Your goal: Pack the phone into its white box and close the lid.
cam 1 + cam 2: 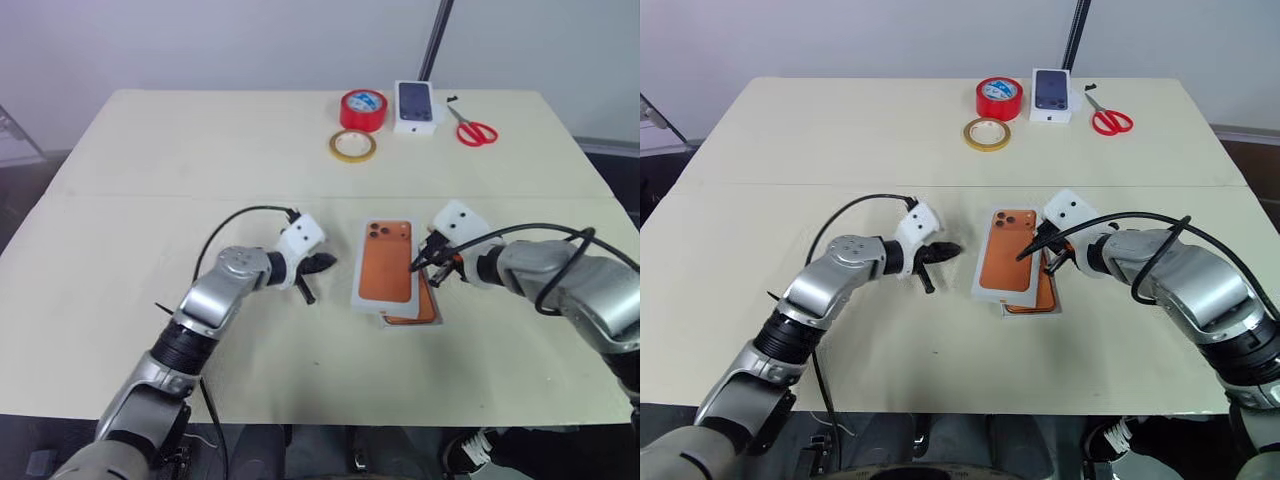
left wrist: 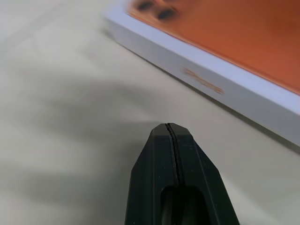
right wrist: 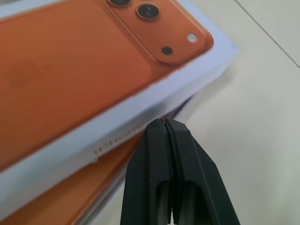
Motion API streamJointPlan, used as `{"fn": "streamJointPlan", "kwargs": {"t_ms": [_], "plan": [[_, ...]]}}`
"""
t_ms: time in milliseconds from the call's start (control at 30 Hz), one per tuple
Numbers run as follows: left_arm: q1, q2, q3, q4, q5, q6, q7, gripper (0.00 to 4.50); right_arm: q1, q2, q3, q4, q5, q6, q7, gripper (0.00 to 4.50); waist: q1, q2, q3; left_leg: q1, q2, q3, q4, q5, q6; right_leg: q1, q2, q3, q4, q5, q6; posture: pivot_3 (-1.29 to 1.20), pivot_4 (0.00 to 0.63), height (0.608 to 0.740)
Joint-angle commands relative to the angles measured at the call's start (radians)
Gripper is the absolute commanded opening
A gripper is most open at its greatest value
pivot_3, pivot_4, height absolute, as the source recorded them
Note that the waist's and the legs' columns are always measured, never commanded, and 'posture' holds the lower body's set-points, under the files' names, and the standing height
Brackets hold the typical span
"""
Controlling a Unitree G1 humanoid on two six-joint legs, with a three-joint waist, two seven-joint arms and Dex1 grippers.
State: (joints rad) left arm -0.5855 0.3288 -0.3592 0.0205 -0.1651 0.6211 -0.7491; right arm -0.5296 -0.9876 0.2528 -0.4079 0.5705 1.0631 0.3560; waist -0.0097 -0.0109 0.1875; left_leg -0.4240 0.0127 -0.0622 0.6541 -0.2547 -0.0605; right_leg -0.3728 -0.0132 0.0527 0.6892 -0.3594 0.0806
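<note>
Left end effector (image 1: 312, 275) hovered over the bare desk (image 1: 150, 200), left of the box stack; fingers pressed together, clenched on nothing. In the left wrist view the tip pointed toward the near side wall of the lid (image 2: 220, 86), apart from it.

Centre of desk: the lid, white with a copper-orange phone printed on its top, lay skewed over the white box (image 1: 428, 322), not seated square. One edge of the lid was raised. The lower part stuck out at the near right corner, showing orange: the phone (image 3: 70, 197), lying in the white box under the lid. The right wrist view showed it through the gap below the lid's wall.

Right end effector (image 1: 422, 264) sat at the right long edge of the lid, fingers clenched together with nothing between them. Tip was at the seam between lid and white box; contact could not be confirmed.

Far edge of desk: yellow tape ring (image 1: 353, 146), red tape roll (image 1: 363, 109), small white carton (image 1: 417, 107), red-handled scissors (image 1: 474, 130).
</note>
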Motion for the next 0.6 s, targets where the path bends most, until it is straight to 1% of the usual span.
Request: {"fn": "streamJointPlan", "kwargs": {"t_ms": [33, 100, 300, 600], "plan": [[-0.028, -0.033, -0.007, -0.017, -0.016, -0.008, -0.027, 0.0, -0.026, 0.016, -0.023, -0.02, -0.046, 0.0, 0.033, 0.05, -0.001, 0.0, 0.0, 0.0, 0.0, 0.0, 0.0, 0.0, 0.0, 0.0, 0.0, 0.0, 0.0, 0.0, 0.0, 0.0, 0.15, 0.74], [-0.03, -0.053, -0.005, -0.045, -0.044, 0.005, -0.054, 0.0, -0.019, 0.012, -0.033, -0.035, -0.06, 0.008, 0.056, 0.05, -0.002, 0.0, 0.0, 0.0, 0.0, 0.0, 0.0, 0.0, 0.0, 0.0, 0.0, 0.0, 0.0, 0.0, 0.0, 0.0, 0.15, 0.74], [-0.002, -0.072, -0.016, -0.117, -0.078, 0.029, -0.095, 0.0, 0.018, -0.008, -0.068, -0.074, -0.088, 0.033, 0.108, 0.05, -0.002, 0.0, 0.0, 0.0, 0.001, 0.0, 0.0, 0.0, 0.0, 0.0, 0.0, 0.0, 0.0, 0.0, 0.0, 0.0, 0.15, 0.74], [0.0, -0.077, -0.033, -0.125, -0.072, 0.04, -0.106, 0.0, 0.106, -0.02, -0.129, -0.155, -0.084, 0.102, 0.157, 0.05, 0.0, 0.0, 0.0, 0.0, 0.0, 0.0, 0.001, 0.0, 0.0, 0.0, 0.0, 0.0, 0.001, 0.0, 0.0, 0.0, 0.15, 0.74]]}}
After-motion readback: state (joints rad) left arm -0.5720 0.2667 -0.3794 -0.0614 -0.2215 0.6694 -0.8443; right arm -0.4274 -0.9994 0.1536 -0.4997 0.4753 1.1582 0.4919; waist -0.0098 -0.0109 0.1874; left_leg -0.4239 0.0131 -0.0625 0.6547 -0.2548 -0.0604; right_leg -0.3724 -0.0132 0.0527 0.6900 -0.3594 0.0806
